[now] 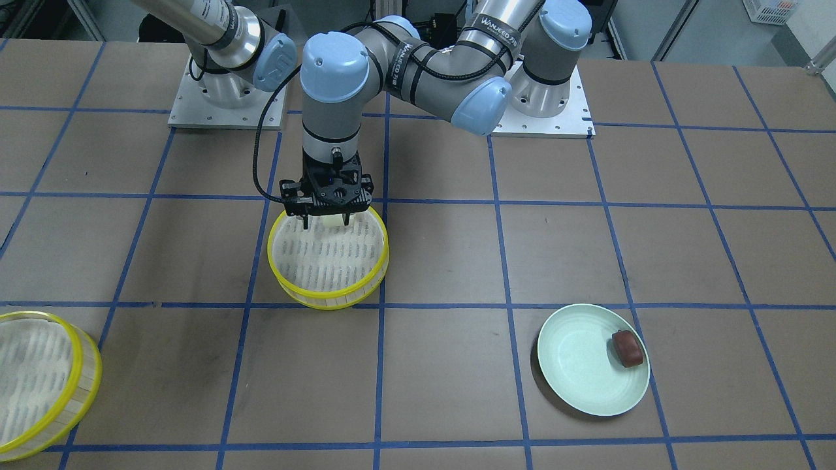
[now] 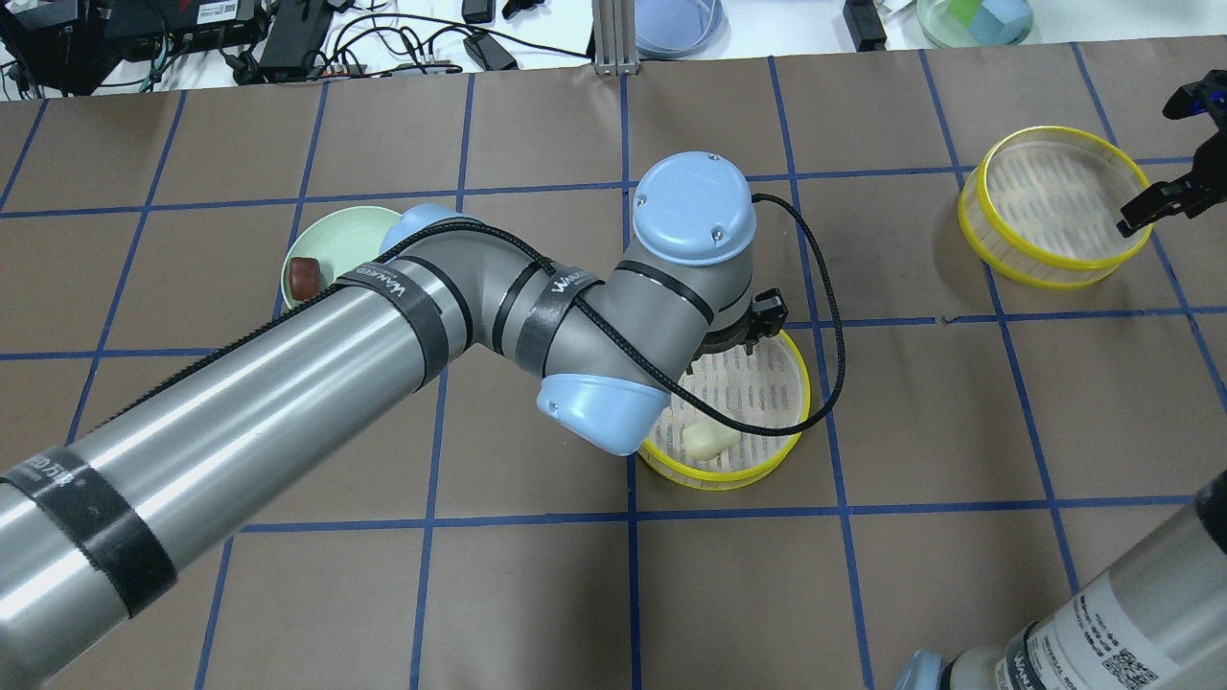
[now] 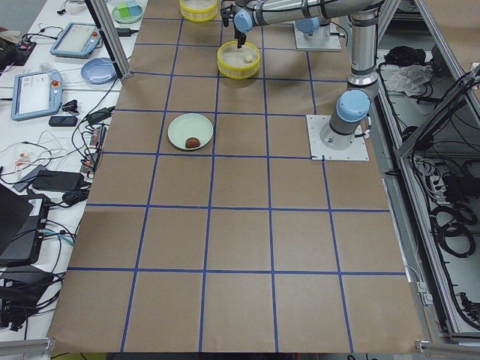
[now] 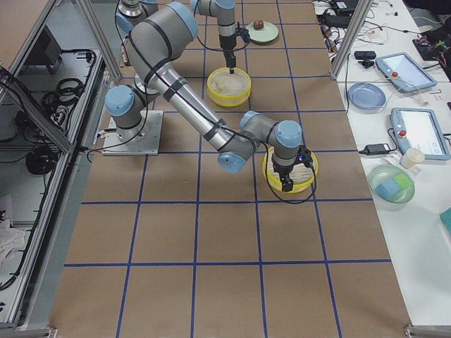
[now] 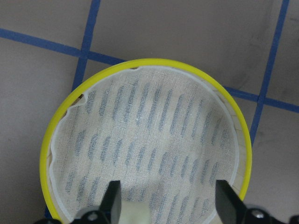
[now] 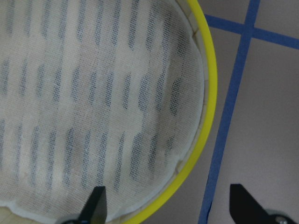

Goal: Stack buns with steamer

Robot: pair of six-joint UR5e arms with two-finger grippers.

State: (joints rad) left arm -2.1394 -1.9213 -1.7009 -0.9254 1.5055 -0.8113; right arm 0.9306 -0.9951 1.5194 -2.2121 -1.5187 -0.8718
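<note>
Left pincer [image 5: 168, 203] wide above centre steamer [image 1: 326, 297], cream bun [image 2: 709, 439] lying inside. Right pincer [image 6: 168, 203] wide, straddling rim of second steamer [image 6: 205, 116], likely to lift and stack it. Brown bun [image 1: 627, 348] on plate [image 1: 575, 385].

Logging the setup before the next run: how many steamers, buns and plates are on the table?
Steamers: 2, centre steamer and side steamer
Buns: 2, cream bun and brown bun
Plates: 1, green plate
Total: 5
</note>
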